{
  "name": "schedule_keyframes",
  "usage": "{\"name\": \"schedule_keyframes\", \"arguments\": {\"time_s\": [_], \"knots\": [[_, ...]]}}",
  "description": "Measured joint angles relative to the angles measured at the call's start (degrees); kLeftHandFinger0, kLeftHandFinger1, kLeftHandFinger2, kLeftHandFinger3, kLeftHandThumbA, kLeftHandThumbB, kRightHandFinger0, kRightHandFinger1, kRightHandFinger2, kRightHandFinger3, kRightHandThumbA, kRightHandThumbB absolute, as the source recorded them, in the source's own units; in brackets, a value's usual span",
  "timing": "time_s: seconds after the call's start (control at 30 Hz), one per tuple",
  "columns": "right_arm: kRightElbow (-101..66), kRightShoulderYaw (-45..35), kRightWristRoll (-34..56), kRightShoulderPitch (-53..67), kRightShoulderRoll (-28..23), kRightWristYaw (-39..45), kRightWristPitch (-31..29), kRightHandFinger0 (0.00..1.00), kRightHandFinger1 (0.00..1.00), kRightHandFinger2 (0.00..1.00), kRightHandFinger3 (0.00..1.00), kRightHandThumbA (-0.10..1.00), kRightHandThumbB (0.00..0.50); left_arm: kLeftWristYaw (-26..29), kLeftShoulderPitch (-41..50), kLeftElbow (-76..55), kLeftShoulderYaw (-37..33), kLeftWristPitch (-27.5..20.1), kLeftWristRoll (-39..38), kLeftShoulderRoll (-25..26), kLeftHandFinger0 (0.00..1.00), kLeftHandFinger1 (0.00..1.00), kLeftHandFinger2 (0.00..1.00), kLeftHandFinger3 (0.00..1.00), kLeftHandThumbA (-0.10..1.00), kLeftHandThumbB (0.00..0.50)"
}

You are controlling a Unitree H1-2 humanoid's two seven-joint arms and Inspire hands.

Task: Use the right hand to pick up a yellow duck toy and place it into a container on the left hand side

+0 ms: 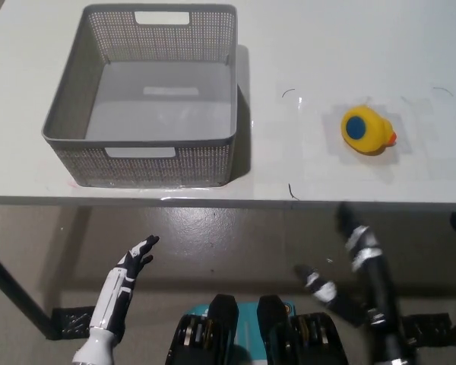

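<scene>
The yellow duck toy (367, 130) lies on the white table (304, 46) toward its right side, a little back from the front edge; it is rounded and bright yellow, with a blue circular patch facing up and a small orange beak pointing toward the table's right edge. The grey perforated container (76, 99), open-topped with cut-out handles, stands well apart from it near the table's front left. Both hands hang below the front edge holding nothing, the white left hand (139, 257) with fingers spread, the black right hand (348, 270) with fingers apart.
</scene>
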Motion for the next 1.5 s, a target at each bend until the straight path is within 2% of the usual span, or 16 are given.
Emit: {"name": "schedule_keyframes", "arguments": {"time_s": [0.07, 0.13, 0.17, 0.23, 0.37, 0.43, 0.57, 0.67, 0.83, 0.97, 1.03, 1.1, 1.2, 1.5], "knots": [[-4.28, -1.36, -1.65, -1.39, -2.38, 0.05, 0.9, 1.0, 1.0, 1.0, 1.0, 0.9, 0.456, -0.01, -0.03, 0.0, -0.03, -0.21, 0.0, 0.0, 1.0, 1.0, 1.0, 1.0, 1.0, 0.5], [-6.76, -2.25, -2.71, -3.34, -4.26, 0.2, 2.14, 1.0, 1.0, 1.0, 1.0, 0.84, 0.468, 0.0, -0.03, 0.0, -0.09, -0.3, 0.01, 0.01, 1.0, 1.0, 1.0, 1.0, 1.0, 0.5], [-7.37, -2.41, -2.98, -3.97, -4.78, 0.28, 2.56, 1.0, 1.0, 1.0, 1.0, 0.8, 0.454, 0.0, -0.03, 0.0, -0.12, -0.32, 0.02, 0.01, 1.0, 1.0, 1.0, 1.0, 1.0, 0.5], [-9.19, -3.21, -4.06, -6.81, -6.73, 0.76, 4.77, 1.0, 1.0, 1.0, 1.0, 0.88, 0.46, 0.0, -0.02, 0.0, -0.21, -0.41, 0.03, 0.01, 1.0, 1.0, 1.0, 1.0, 1.0, 0.5], [-9.82, -4.37, -6.4, -12.81, -10.3, 1.73, 9.93, 1.0, 1.0, 1.0, 1.0, 0.85, 0.444, 0.01, 0.01, 0.01, -0.24, -0.44, 0.13, 0.05, 1.0, 1.0, 1.0, 1.0, 1.0, 0.5], [-9.24, -4.56, -6.81, -15.12, -11.57, 2.2, 11.79, 1.0, 1.0, 1.0, 1.0, 0.82, 0.414, 0.01, 0.03, 0.01, -0.27, -0.44, 0.19, 0.12, 1.0, 1.0, 1.0, 1.0, 1.0, 0.5], [-3.58, -4.8, -7.23, -23.89, -15.74, 3.9, 16.62, 1.0, 1.0, 1.0, 1.0, 0.85, 0.411, -0.01, 0.04, 0.01, -0.46, -0.52, 0.24, 0.28, 1.0, 1.0, 1.0, 1.0, 1.0, 0.5], [3.17, -4.46, -7.91, -30.24, -17.82, 4.67, 18.87, 1.0, 1.0, 1.0, 1.0, 0.91, 0.456, -0.01, 0.04, 0.01, -0.58, -0.56, 0.27, 0.34, 1.0, 1.0, 1.0, 1.0, 1.0, 0.5], [15.77, -1.22, -9.88, -40.08, -20.52, 6.38, 22.18, 1.0, 1.0, 1.0, 1.0, 0.87, 0.468, -0.03, 0.16, -0.01, -0.75, -0.6, 0.28, 0.58, 1.0, 1.0, 1.0, 1.0, 1.0, 0.5], [26.7, 2.45, -11.45, -47.06, -21.61, 8.11, 23.27, 1.0, 1.0, 1.0, 1.0, 0.89, 0.486, -0.03, 0.32, -0.03, -1.03, -0.63, 0.31, 0.73, 1.0, 1.0, 1.0, 1.0, 1.0, 0.5], [30.9, 3.8, -11.93, -49.5, -21.82, 8.79, 23.29, 1.0, 1.0, 1.0, 1.0, 0.88, 0.478, -0.03, 0.37, -0.04, -1.16, -0.66, 0.34, 0.79, 1.0, 1.0, 1.0, 1.0, 1.0, 0.5], [38.48, 5.97, -12.55, -53.88, -22.02, 10.13, 23.29, 1.0, 1.0, 1.0, 1.0, 0.91, 0.498, -0.01, 0.43, -0.16, -1.48, -0.72, 0.45, 0.9, 1.0, 1.0, 1.0, 1.0, 1.0, 0.5], [43.55, 7.4, -13.04, -56.56, -22.05, 11.39, 23.26, 1.0, 1.0, 1.0, 1.0, 1.0, 0.5, -0.01, 0.44, -0.17, -1.67, -0.75, 0.56, 0.94, 1.0, 1.0, 1.0, 1.0, 1.0, 0.5], [58.3, 12.47, -13.72, -63.01, -22.07, 18.71, 22.89, 1.0, 1.0, 1.0, 1.0, 1.0, 0.5, 0.0, 0.54, -0.2, -2.71, -0.79, 1.18, 1.07, 1.0, 1.0, 1.0, 1.0, 1.0, 0.5]]}}
